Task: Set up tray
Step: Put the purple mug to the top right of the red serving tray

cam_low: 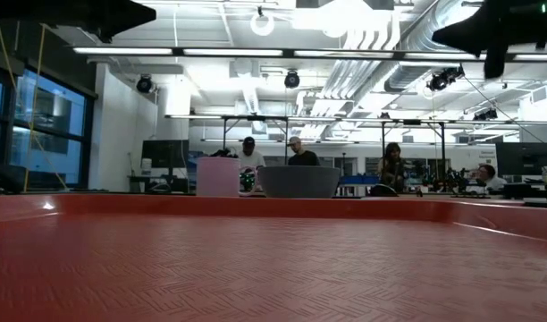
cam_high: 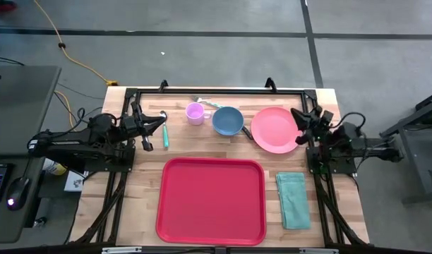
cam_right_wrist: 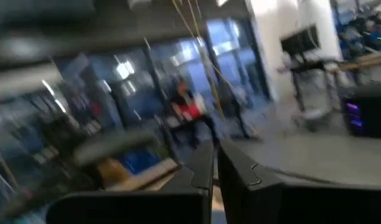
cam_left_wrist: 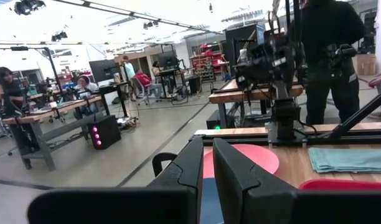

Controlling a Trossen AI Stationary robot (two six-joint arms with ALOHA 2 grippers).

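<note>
Big flat red plastic tray lies at the table's near middle, nothing on it | looks light, stiff, finely textured: best grabbed by its raised rim | left gripper back-left, fingers nearly together, pinching nothing | right gripper back-right, fingers pressed together

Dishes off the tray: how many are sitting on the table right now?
3, in a row behind the empty red tray: a pink cup, a blue bowl beside it, and a salmon-pink plate toward the right arm. None looks hidden from above.
</note>
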